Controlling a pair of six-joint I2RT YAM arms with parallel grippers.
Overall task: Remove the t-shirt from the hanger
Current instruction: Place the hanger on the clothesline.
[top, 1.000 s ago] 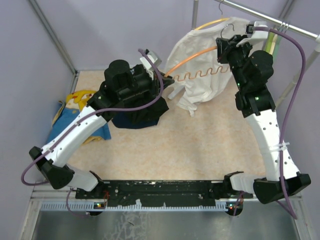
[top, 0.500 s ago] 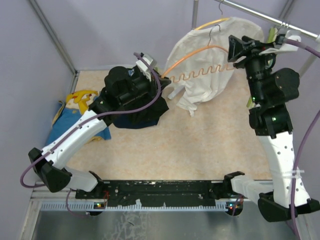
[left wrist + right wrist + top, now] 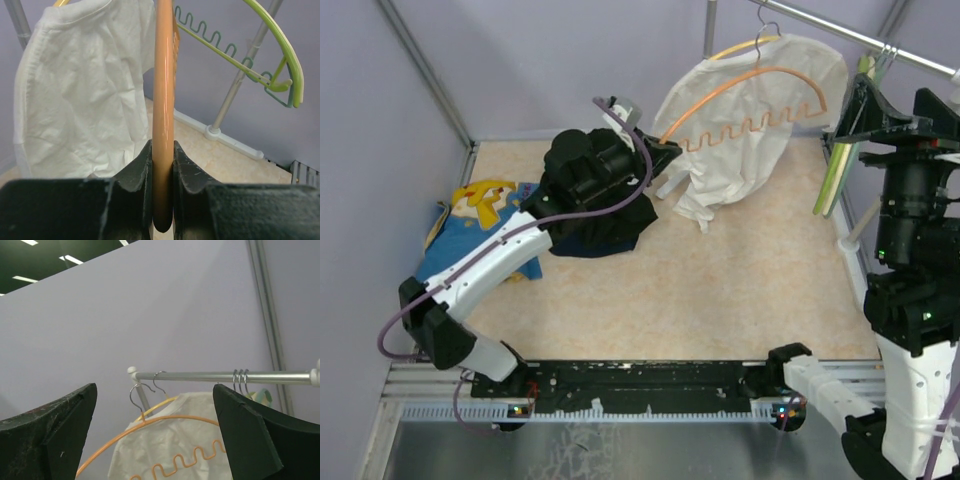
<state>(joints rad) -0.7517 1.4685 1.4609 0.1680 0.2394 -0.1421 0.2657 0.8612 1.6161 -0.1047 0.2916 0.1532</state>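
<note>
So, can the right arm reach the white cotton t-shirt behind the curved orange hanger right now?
Probably yes. The right gripper is open and empty, facing the white t-shirt with the orange hanger between them. The left gripper clamps the orange hanger at its far end.

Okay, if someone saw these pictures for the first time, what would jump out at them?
The crumpled white t-shirt hanging at the metal rail, back right, stands out most. The left gripper is clamped on the end of a curved orange plastic hanger next to it, while the right gripper stands open and empty at the right edge.
</note>
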